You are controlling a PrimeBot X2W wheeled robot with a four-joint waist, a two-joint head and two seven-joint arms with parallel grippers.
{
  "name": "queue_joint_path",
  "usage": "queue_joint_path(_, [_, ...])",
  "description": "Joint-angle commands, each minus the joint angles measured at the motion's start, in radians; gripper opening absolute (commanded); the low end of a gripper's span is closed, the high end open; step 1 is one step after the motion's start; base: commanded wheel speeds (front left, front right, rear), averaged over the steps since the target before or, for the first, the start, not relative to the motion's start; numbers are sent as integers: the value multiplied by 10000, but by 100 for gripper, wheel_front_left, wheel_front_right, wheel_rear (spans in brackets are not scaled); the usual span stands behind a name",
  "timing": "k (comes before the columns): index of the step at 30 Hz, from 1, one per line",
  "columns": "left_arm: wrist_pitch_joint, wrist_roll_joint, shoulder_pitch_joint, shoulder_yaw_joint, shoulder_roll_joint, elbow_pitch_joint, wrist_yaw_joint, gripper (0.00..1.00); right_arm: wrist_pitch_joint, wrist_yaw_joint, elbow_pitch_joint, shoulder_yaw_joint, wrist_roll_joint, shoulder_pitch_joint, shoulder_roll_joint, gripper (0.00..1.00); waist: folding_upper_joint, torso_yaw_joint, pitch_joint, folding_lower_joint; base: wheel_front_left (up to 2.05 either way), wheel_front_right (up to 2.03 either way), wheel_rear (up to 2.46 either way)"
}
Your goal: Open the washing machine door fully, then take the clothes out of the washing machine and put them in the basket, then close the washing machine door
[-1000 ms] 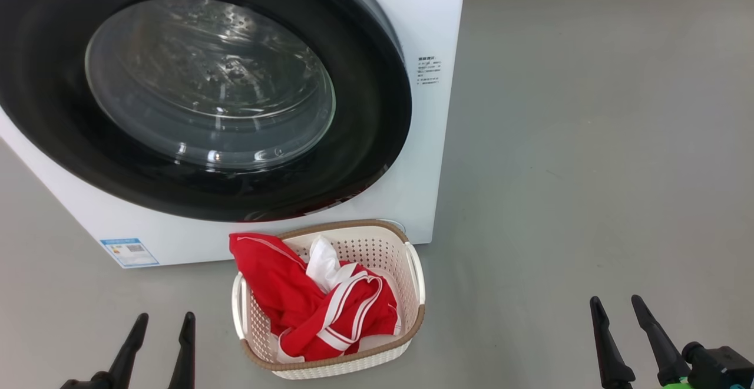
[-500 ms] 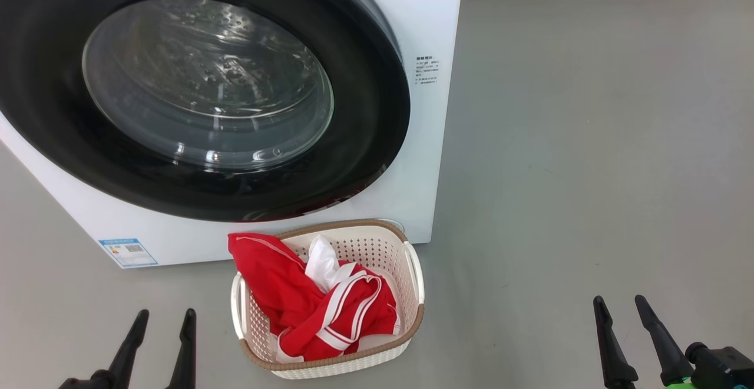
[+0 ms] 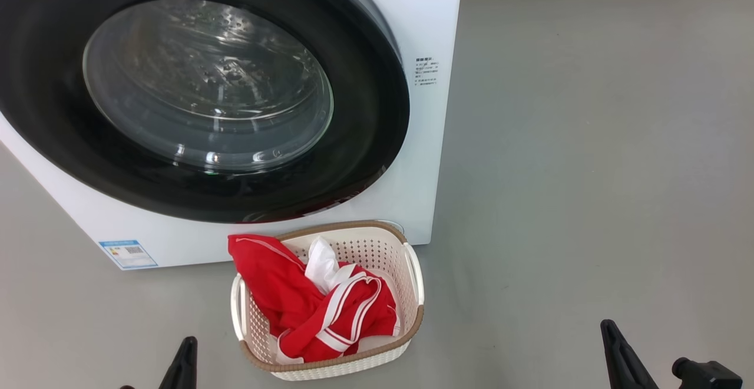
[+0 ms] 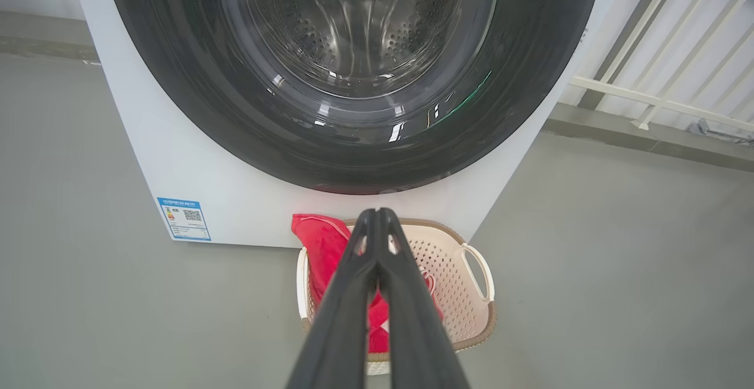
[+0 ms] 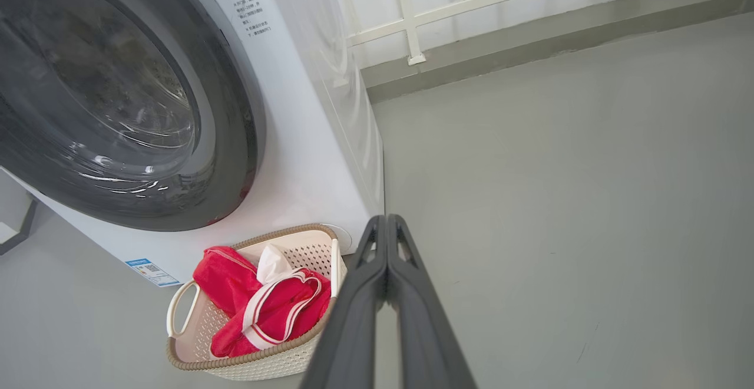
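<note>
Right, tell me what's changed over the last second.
The left gripper and the right gripper have both closed on nothing, so their fingers are now pressed together. Both have also sunk lower in the head view, back toward the robot. Nothing was taken hold of or let go. The washing machine door is shut as before, and the clothes lie unmoved in the basket.

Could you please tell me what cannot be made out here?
Head view: the small printed label on the white washing machine is too small to read.
Head view: the round glossy black door is cut off by the top and left edges.
Head view: the floor of the cream perforated plastic basket lies mostly under the red-and-white clothes.
Left wrist view: the shut left gripper hides the basket's middle.
</note>
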Motion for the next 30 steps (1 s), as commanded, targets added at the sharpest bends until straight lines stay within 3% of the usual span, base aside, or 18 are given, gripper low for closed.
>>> queue_joint_path(1, [89, -399, -178, 110, 94, -231, -4, 0, 84, -1, -239, -24, 467, -129, -95, 0, 0, -9, -20, 20, 0, 0, 0])
queue_joint_path(5, [202, -814, -234, 139, 76, -227, -6, 0, 181, -1, -233, -14, 888, -219, -124, 0, 0, -22, -9, 0, 0, 0, 0])
queue_joint_path(30, [891, -3301, -547, 325, -32, -256, -20, 0, 802, -3, -267, -6, 3372, -713, -263, 0, 0, -100, -63, -1, 0, 0, 0])
